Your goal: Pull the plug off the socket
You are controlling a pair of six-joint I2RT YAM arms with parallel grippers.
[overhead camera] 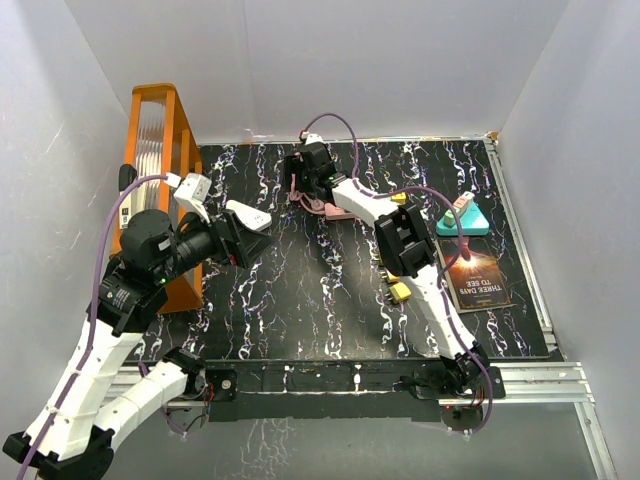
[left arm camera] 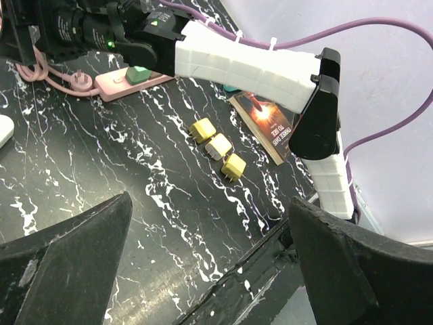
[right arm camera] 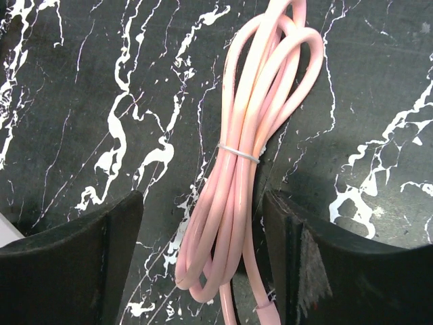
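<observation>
A pink power strip (left arm camera: 111, 84) lies at the far middle of the black marble table, with a dark green plug (left arm camera: 139, 73) seated in it. In the top view the strip (overhead camera: 327, 207) is partly hidden under my right arm, and I cannot see the plug there. The strip's pink cable (right arm camera: 247, 156) is coiled and held by a white tie. My right gripper (right arm camera: 203, 257) is open, its two fingers standing either side of the coil, low over the table (overhead camera: 298, 180). My left gripper (left arm camera: 210, 206) is open and empty, held above the table's left side (overhead camera: 250, 240).
Three yellow and cream plug adapters (left arm camera: 216, 146) lie mid-table near my right arm's elbow (overhead camera: 398, 290). A book (overhead camera: 475, 278) and a teal object (overhead camera: 462, 222) are at the right. An orange rack (overhead camera: 160, 150) stands at the left edge. A white object (overhead camera: 250, 215) lies near my left gripper.
</observation>
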